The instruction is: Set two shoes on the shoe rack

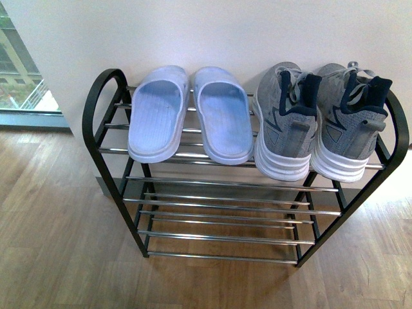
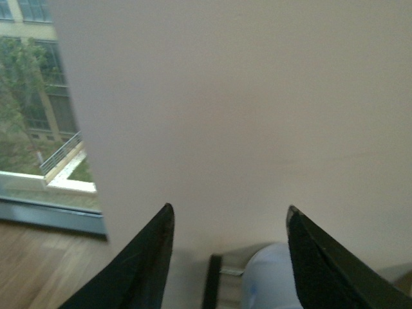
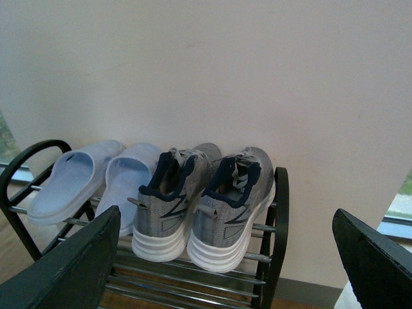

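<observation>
Both grey knit shoes stand side by side, heels toward me, on the right half of the top tier of the shoe rack (image 1: pixel 103 96): one (image 1: pixel 286 122) further in, the other (image 1: pixel 351 119) by the right arch. The right wrist view shows the same pair (image 3: pixel 168 206) (image 3: pixel 235 206) on the rack (image 3: pixel 280 212). My right gripper (image 3: pixel 225 215) is open and holds nothing, back from the shoes and facing their heels. My left gripper (image 2: pixel 230 210) is open and empty too, facing the wall above the rack's left end. Neither arm shows in the front view.
Two pale blue slides (image 1: pixel 158 112) (image 1: pixel 222 112) fill the left half of the top tier; one slide (image 2: pixel 267 277) shows between my left fingers. The rack's lower tiers hold nothing. A white wall backs the rack. A window (image 1: pixel 19 71) is at far left. Wood floor (image 1: pixel 58 244) lies around.
</observation>
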